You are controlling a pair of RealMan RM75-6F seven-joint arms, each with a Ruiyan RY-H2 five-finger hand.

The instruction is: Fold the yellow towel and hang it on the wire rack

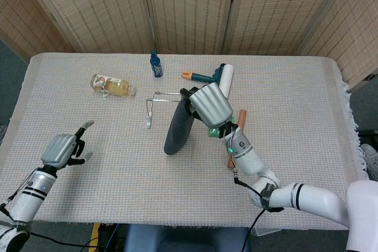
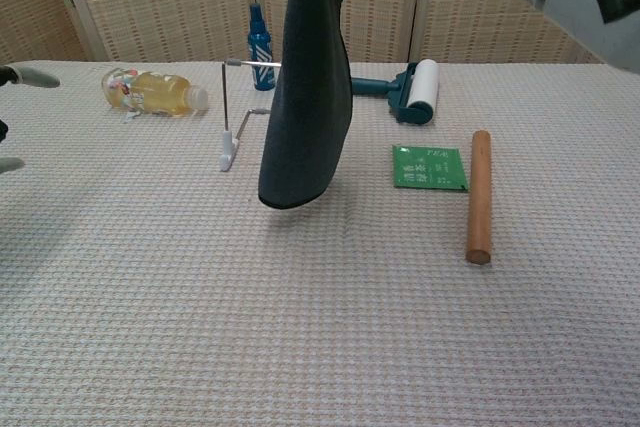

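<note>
Towel [image 2: 305, 87]: dark, folded, gripped at its top by my right hand [image 1: 209, 104]; it hangs clear of the counter [image 1: 283, 151], in front of the wire rack [image 1: 155, 104] near the counter's middle.
Left hand [image 1: 62, 147]: by the counter's near left corner, holding nothing, fingers apart.
Far edge: juice bottle [image 1: 111, 84], blue bottle [image 1: 155, 64], lint roller [image 2: 405, 88].
Right of the rack: green packet [image 2: 430, 167], wooden rod [image 2: 478, 195].
</note>
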